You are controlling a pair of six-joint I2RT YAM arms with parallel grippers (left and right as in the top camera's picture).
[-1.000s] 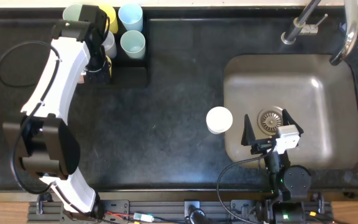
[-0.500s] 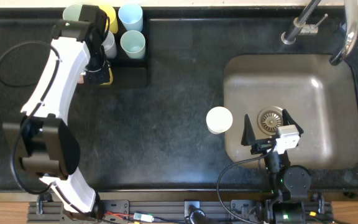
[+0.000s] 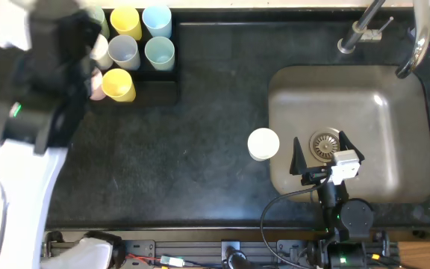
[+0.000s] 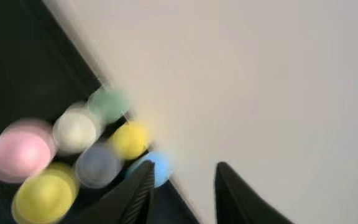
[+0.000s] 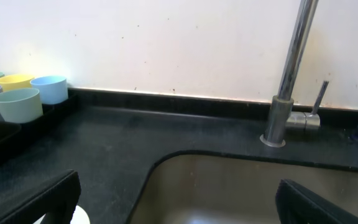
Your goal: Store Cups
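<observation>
One-cup step: targeting the white round plastic cup [image 3: 263, 143], standing axis-vertical on the black counter [image 3: 200, 164] just beside the steel sink [image 3: 394, 112]. Lying directly left of the nearer right gripper [image 3: 327, 153], jaws apart; sitting well apart from the left gripper [image 4: 185, 167], jaws also apart.

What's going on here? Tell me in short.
The left gripper hangs open and empty, lifted near the black tray, which holds several coloured cups. One white cup stands on the counter at the edge of the sink. The right gripper rests open over the sink.
</observation>
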